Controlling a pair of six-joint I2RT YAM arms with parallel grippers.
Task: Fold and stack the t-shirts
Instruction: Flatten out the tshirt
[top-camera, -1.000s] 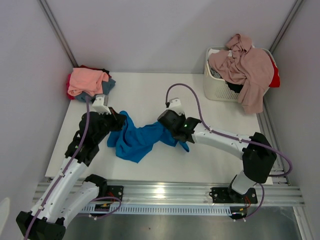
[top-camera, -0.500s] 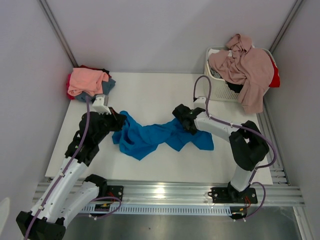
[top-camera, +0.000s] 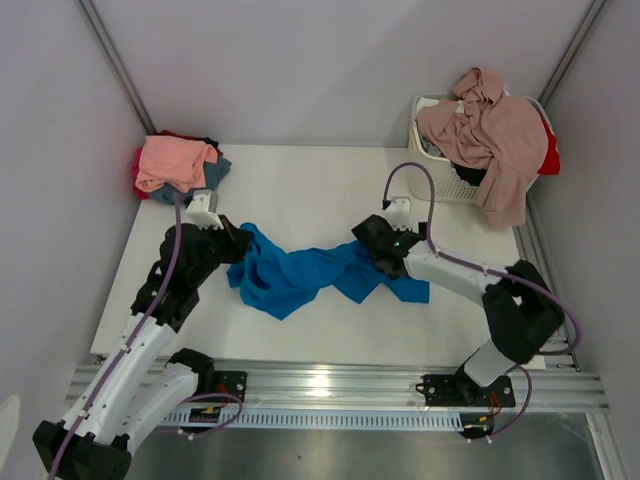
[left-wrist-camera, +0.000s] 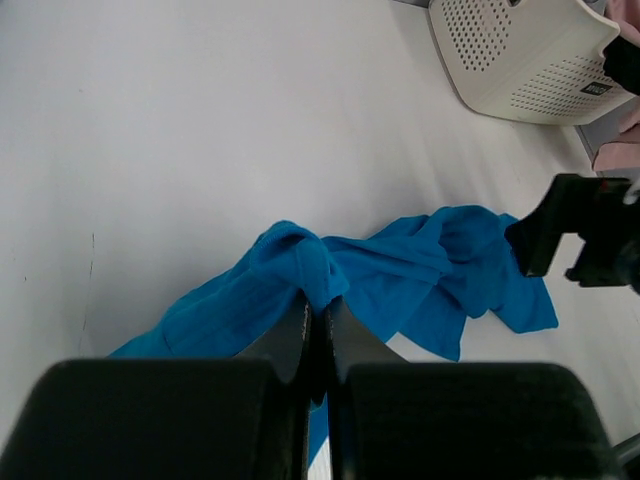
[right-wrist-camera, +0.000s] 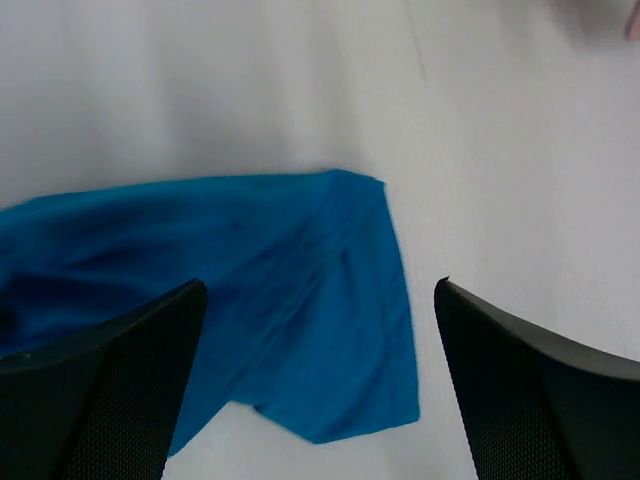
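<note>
A bright blue t-shirt (top-camera: 300, 275) lies crumpled and stretched sideways across the middle of the table. My left gripper (top-camera: 240, 246) is shut on a bunched fold at the shirt's left end; the left wrist view shows the cloth (left-wrist-camera: 400, 280) pinched between the closed fingertips (left-wrist-camera: 322, 305). My right gripper (top-camera: 380, 246) hovers over the shirt's right end with its jaws wide apart and nothing between them. In the right wrist view the open gripper (right-wrist-camera: 320, 288) frames a flat blue flap (right-wrist-camera: 300, 300) lying on the table.
A pile of shirts with a salmon pink one (top-camera: 175, 160) on top sits at the back left corner. A white basket (top-camera: 440, 178) at the back right holds more shirts, with a dusty mauve-pink one (top-camera: 495, 135) draped over its rim.
My right gripper dragged the shirt's right end rightwards, then opened and let it go; that end now lies on the table. The left gripper has stayed put, still holding.
</note>
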